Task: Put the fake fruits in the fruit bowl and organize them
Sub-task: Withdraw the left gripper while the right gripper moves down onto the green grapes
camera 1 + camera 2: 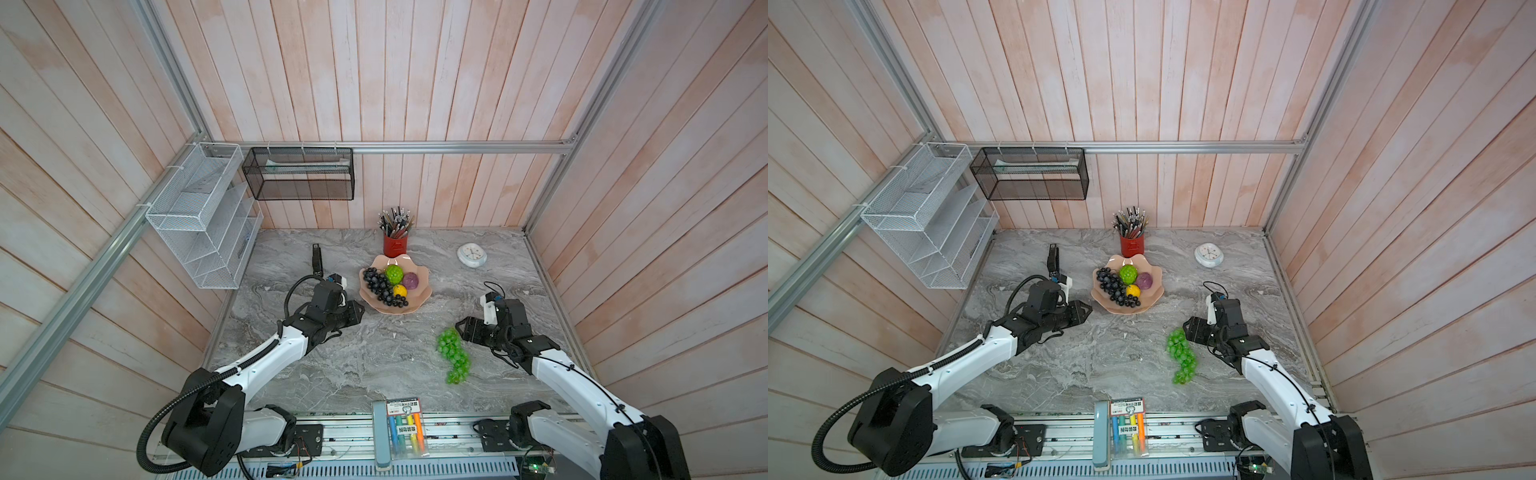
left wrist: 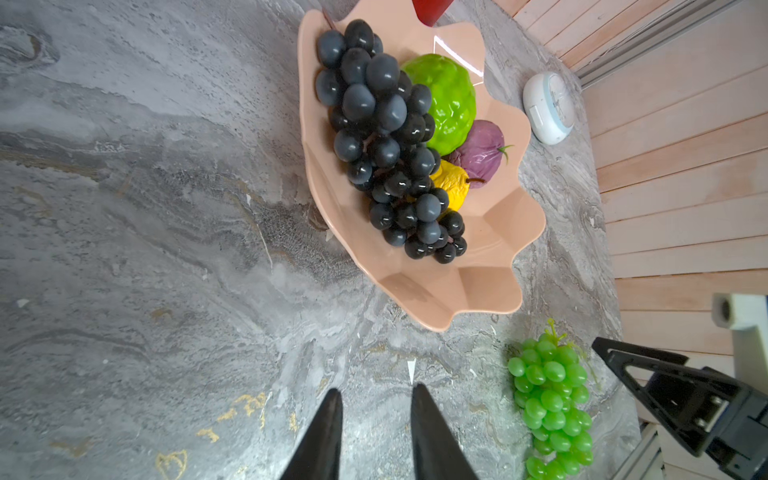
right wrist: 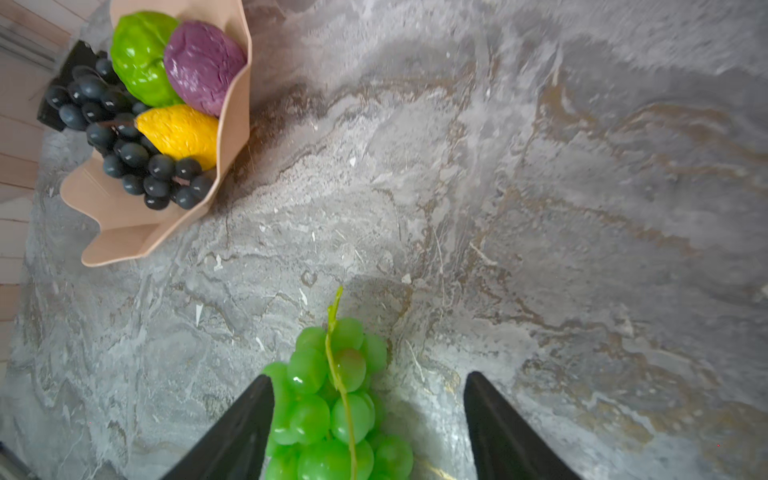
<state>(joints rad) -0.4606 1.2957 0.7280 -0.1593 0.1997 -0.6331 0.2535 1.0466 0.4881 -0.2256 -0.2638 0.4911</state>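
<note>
While four of the fake fruits already lie in the fruit bowl [image 1: 420, 296], the fifth one is outside of it, so I judge that the step in hand is the pick-up of this last fruit. In the bowl I see the dark grape bunch [image 1: 380, 284] along the left side and the bumpy lime-green fruit [image 1: 394, 273] at the far side. The purple fruit [image 1: 410, 280] is to the right of that one, and the small yellow fruit [image 1: 400, 290] lies nearer, touching the dark grapes. The green grape bunch [image 1: 453, 353] lies flat on the marble table [image 1: 353, 365], to the near right of the bowl and well apart from it, with its thick stem end on the far side.

The right gripper [image 3: 368, 376] is at this stem end. Its fingers [image 3: 245, 419] stand wide apart. The top grapes are between them, close against one finger and clear of the other, so nothing is gripped. The left gripper [image 2: 375, 388] is just beside the near-left rim of the bowl, over bare table. Its fingers [image 2: 324, 436] are only a little apart and hold nothing.

For the next move, I think the right arm must centre itself on the bunch, close around the grapes at the stem, then lift and carry them to the free near-right part of the bowl. The bunch is long, so it may hang over the rim if it is set down carelessly.
</note>
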